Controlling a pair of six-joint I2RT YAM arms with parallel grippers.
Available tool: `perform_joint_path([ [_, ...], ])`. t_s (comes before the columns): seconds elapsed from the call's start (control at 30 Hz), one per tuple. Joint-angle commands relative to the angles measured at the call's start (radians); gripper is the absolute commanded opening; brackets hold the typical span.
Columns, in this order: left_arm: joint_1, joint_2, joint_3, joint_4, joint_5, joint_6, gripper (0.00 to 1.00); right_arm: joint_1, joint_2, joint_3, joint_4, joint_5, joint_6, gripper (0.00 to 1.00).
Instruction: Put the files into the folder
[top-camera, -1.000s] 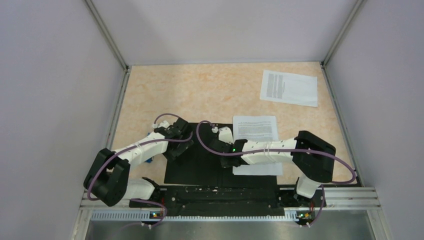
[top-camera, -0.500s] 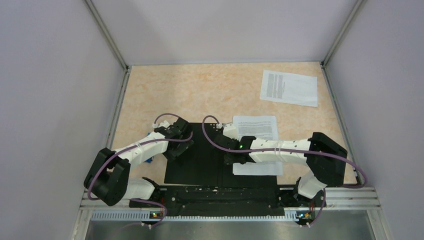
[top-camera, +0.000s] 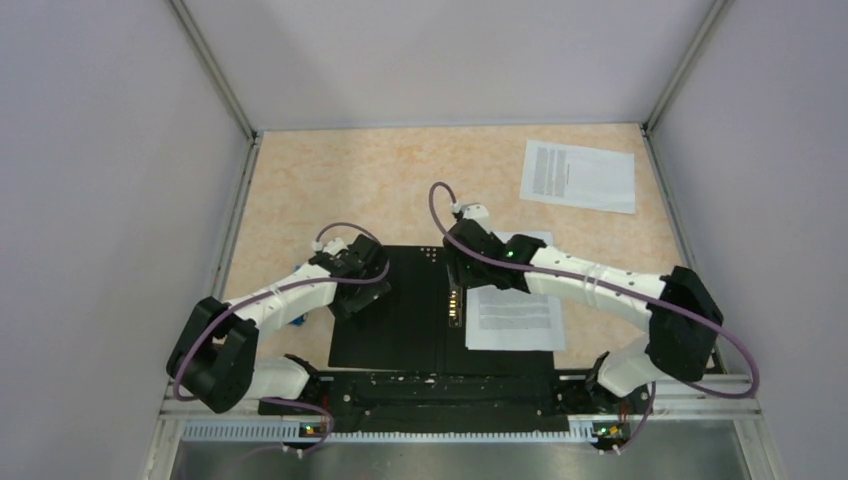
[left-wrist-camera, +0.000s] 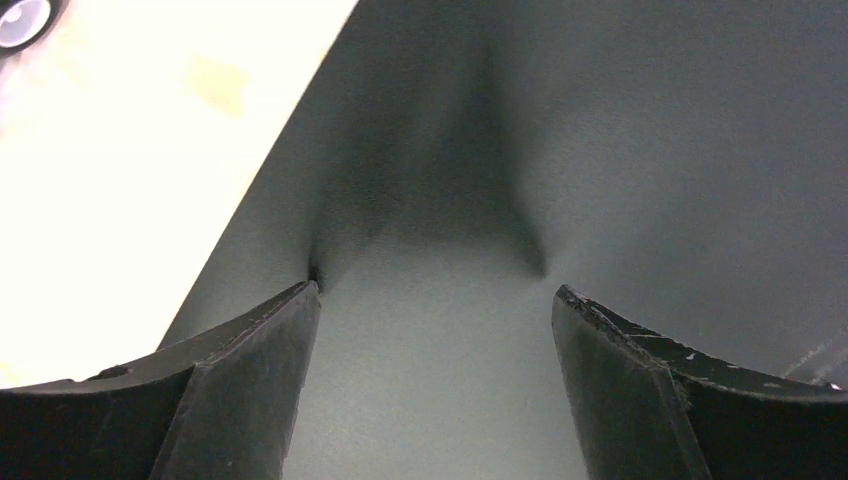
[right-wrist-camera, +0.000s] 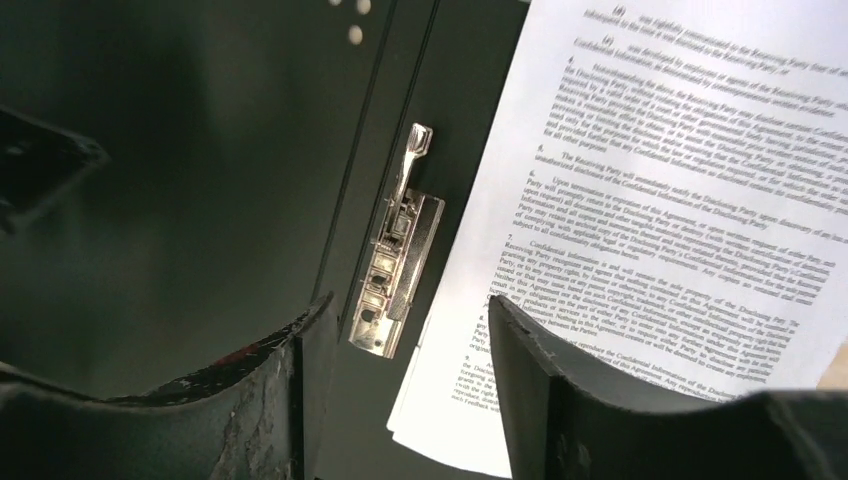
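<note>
Table (top-camera: 380, 190): flat, marbled beige, runs on past both grippers. Folder (top-camera: 400, 320): open matte black rectangle under both. Left gripper (left-wrist-camera: 435, 291) is spread and empty over the left flap, with the flap edge just left of its finger. Right gripper (right-wrist-camera: 408, 303) is spread and empty above the spine. Printed sheet (right-wrist-camera: 680, 230) lies flat under its right finger. Second sheet (top-camera: 578, 176) is well beyond it. Shiny metal clip (right-wrist-camera: 395, 265) sits below, between its fingers.

The open folder (top-camera: 395, 320) shows a matt black inner face, finely grained. Its spine clip (right-wrist-camera: 395, 265) is bright, shiny metal. The files (top-camera: 515, 318) are thin white paper, matt, printed in black. The table (top-camera: 340, 190) looks smooth, pale orange and marbled. The fingers (right-wrist-camera: 255, 400) of the right gripper (right-wrist-camera: 408, 305) are black, scuffed at the edges.
</note>
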Motion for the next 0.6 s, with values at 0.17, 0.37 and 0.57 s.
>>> perform_joint_path([
  [0.17, -0.036, -0.081, 0.135, 0.090, 0.080, 0.241, 0.90, -0.141, -0.274, -0.186, 0.069, -0.105, 0.060, 0.53],
  [0.37, -0.075, -0.008, 0.191, 0.232, 0.290, 0.421, 0.89, -0.378, -0.452, -0.351, 0.114, -0.120, 0.092, 0.69],
  [0.57, -0.094, 0.175, 0.309, 0.300, 0.469, 0.476, 0.86, -0.634, -0.488, -0.427, 0.189, -0.234, 0.048, 0.80],
])
